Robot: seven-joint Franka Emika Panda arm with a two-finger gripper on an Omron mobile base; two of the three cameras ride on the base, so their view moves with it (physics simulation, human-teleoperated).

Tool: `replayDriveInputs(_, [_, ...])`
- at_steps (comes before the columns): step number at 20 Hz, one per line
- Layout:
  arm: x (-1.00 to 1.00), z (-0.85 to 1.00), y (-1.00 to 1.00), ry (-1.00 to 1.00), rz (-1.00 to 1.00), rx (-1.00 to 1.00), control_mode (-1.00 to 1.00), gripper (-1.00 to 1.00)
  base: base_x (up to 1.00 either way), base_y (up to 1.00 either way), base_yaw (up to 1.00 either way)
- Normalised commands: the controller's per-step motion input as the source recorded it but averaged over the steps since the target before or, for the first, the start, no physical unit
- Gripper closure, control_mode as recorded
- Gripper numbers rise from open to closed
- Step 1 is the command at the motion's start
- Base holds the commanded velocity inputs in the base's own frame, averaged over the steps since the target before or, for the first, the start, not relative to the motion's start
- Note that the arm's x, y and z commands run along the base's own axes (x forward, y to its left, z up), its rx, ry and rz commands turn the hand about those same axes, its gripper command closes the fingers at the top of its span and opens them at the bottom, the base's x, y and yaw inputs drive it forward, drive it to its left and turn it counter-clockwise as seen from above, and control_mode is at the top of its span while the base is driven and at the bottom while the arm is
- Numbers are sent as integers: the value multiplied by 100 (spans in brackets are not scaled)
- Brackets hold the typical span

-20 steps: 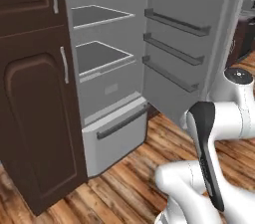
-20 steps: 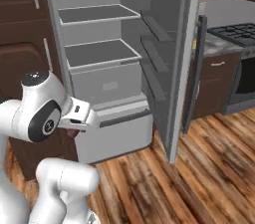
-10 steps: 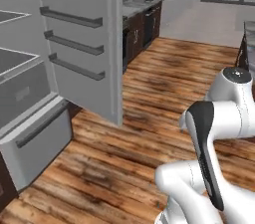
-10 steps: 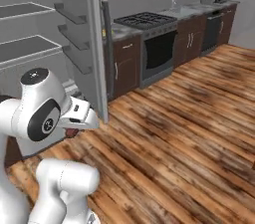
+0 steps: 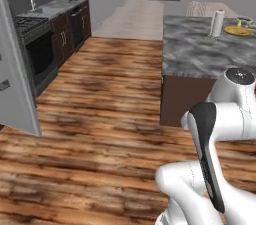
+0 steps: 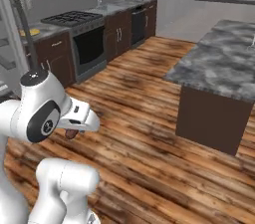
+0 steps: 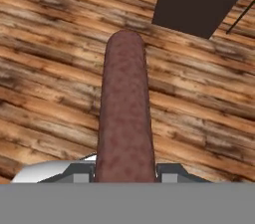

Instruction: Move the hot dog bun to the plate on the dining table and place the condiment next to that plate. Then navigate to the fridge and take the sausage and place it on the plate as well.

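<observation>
Sausage [image 7: 123, 113] is clamped in the gripper [image 7: 124, 170], jaws closed on its near end, the rest sticking straight out over the wood floor [image 5: 100, 119]; in the right base view its brown tip [image 6: 71, 133] peeks out under the hand. What has changed is the whole outlook: a second ago both base cameras faced the open fridge, half a second ago they were sweeping past its door toward the stove, and now they look down the kitchen at the island [image 5: 200, 54], with only the door's edge [image 5: 17, 94] at the left. That is the base turning, not the things moving. So the pick looks done and the carry to the plate [image 5: 238, 30] is under way.
</observation>
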Motion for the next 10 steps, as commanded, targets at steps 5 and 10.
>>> replayDriveInputs(5, [0, 0, 0, 0, 0, 0, 100, 100, 54, -100, -8])
replayDriveInputs(10, [0, 0, 0, 0, 0, 0, 100, 100, 79, -100, 5])
